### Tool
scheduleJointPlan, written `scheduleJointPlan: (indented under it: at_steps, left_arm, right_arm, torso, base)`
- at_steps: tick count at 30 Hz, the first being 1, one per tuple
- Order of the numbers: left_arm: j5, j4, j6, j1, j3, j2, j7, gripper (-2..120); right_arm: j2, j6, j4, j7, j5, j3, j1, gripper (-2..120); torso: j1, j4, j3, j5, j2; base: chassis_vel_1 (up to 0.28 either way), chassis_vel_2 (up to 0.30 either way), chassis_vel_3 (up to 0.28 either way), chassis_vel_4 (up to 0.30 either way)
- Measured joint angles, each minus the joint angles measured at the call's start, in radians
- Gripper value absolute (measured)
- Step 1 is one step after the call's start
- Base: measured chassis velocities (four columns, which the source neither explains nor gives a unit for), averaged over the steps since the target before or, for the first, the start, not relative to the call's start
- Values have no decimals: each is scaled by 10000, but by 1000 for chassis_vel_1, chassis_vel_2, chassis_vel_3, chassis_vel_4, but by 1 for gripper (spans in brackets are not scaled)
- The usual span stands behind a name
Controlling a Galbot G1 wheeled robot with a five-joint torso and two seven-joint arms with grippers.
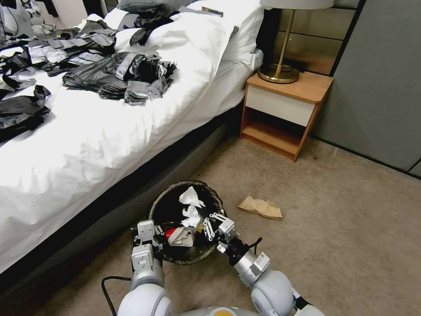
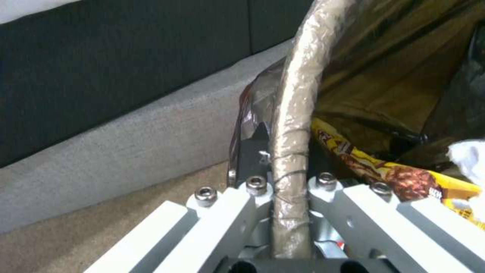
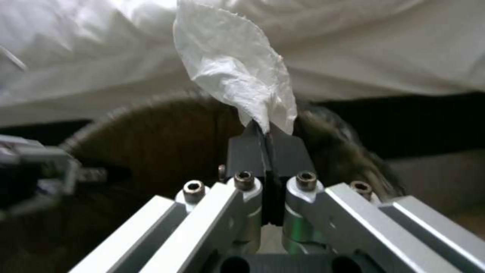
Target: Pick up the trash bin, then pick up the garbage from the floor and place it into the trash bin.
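Our left gripper (image 1: 158, 233) pinches the rim of the trash bin (image 1: 175, 193), held beside the bed (image 1: 109, 131); our right gripper (image 1: 202, 221) pinches white tissue (image 1: 191, 196) over its mouth; a tan paper bag (image 1: 260, 207) lies on the carpet (image 1: 351, 245)

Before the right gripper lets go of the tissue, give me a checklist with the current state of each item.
1. Left gripper clamped on the trash bin rim: ok.
2. Right gripper shut on the white tissue: ok.
3. Tissue over the bin opening in the head view: ok.
4. Room in the bin, which already holds a yellow wrapper and other litter: ok.
5. Floor finished: not ok, the tan paper bag lies on the carpet.
6. Tissue will drop free of the pads: cannot tell.
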Motion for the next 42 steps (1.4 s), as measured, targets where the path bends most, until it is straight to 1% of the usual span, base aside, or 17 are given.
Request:
scheduleJointPlan:
  at_steps: [4,6,7,8,11,12,14,15,18,20,23,24,27,28,30,39,42]
  left_arm:
    - [19,-13,0,29,15,-12,4,0]
    - [33,-13,-3,34,21,-19,4,0]
    - [35,-13,-3,34,26,-21,4,0]
    - [35,-13,-3,34,26,-21,4,0]
    - [38,-14,-4,22,31,-24,6,0]
    - [38,-14,-4,22,31,-24,6,0]
    - [38,-14,-4,19,35,-26,7,0]
    - [38,-14,-4,19,35,-26,7,0]
    - [39,-7,-4,22,37,-29,8,0]
    - [39,-7,-4,24,40,-29,7,0]
    - [39,-7,-4,22,71,-30,8,0]
    - [39,-7,-4,22,71,-30,8,0]
    - [46,-26,-3,28,116,-34,9,0]
    - [46,-26,-3,28,116,-34,9,0]
    - [56,-33,-4,36,132,-39,9,0]
    - [90,-69,-4,62,161,-56,11,0]
    - [88,-70,-3,42,111,-41,12,0]
  right_arm:
    - [-29,-154,-129,22,-27,103,35,7]
    - [-39,-187,-134,58,-27,110,41,18]
    - [-38,-193,-134,69,-23,110,41,22]
    - [-38,-193,-134,69,-23,110,41,22]
    - [-37,-212,-135,81,-21,102,35,34]
    - [-37,-212,-135,81,-21,102,35,34]
    - [-44,-221,-135,81,-21,96,22,44]
    - [-44,-221,-135,81,-21,96,22,44]
    - [-69,-222,-126,81,-23,90,-14,61]
    - [-87,-226,-110,82,-23,91,-21,65]
    - [-127,-240,-40,81,-26,89,-31,80]
    - [-127,-240,-40,81,-26,89,-31,80]
    - [-139,-263,-2,81,-44,73,-53,92]
    - [-139,-263,-2,81,-44,73,-53,92]
    - [-140,-275,2,81,-81,32,-72,99]
    - [-152,-270,32,70,-286,-110,-160,100]
    - [-157,-97,392,100,-546,52,-270,100]
  torso:
    - [0,0,0,0,0]
    - [0,0,0,0,0]
    - [0,0,0,0,0]
    - [0,0,0,0,0]
    - [0,0,0,0,0]
    - [0,0,0,0,0]
    - [0,0,0,0,0]
    - [0,0,0,0,0]
    - [0,0,0,0,1]
    - [0,0,0,0,0]
    - [0,0,0,0,0]
    - [0,0,0,0,0]
    - [0,0,0,0,1]
    - [0,0,0,0,1]
    - [0,0,0,0,0]
    - [0,0,0,0,0]
    - [0,0,0,-1,0]
  base:
    - [0,0,0,0]
    - [0,0,0,0]
    - [0,0,0,0]
    - [0,0,0,0]
    - [0,0,0,0]
    - [0,0,0,0]
    - [0,0,0,0]
    - [0,0,0,0]
    - [0,0,0,0]
    - [0,0,0,0]
    - [0,0,0,0]
    - [0,0,0,0]
    - [0,0,0,0]
    - [0,0,0,0]
    - [0,0,0,0]
    - [0,0,0,0]
    - [0,0,0,0]
